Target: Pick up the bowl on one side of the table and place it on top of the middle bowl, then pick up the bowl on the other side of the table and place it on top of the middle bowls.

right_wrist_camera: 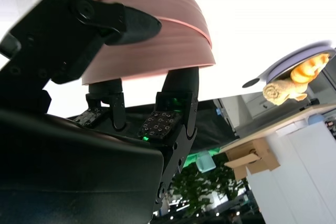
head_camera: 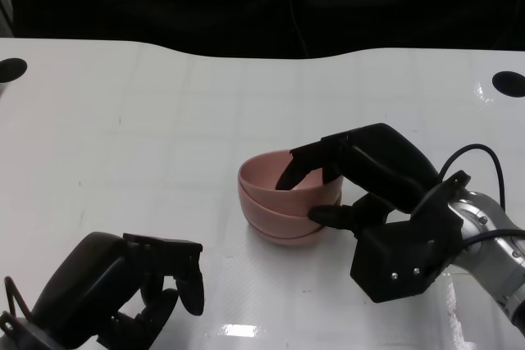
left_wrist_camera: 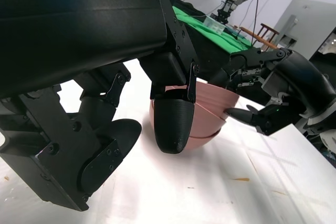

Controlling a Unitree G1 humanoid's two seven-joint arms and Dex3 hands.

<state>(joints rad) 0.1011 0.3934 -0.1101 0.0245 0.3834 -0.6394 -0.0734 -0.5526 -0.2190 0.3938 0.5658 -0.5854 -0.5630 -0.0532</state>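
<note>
Left robot hand [head_camera: 135,288] (empty); right robot hand [head_camera: 361,190] on pink bowls [head_camera: 283,206]

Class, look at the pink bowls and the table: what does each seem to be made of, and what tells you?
Pink bowls: likely plastic, smooth matt finish, thin even rims and uniform colour. Table: a white, glossy hard surface, possibly laminate; it reflects light near the front edge.

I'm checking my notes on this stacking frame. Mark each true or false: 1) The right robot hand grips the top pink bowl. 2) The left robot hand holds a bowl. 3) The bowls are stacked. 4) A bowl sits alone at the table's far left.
1) True: the right robot hand has fingers over the rim of the top bowl.
2) False: the left robot hand holds nothing.
3) True: the pink bowls sit nested on the white table.
4) False: no bowl is there.
</note>
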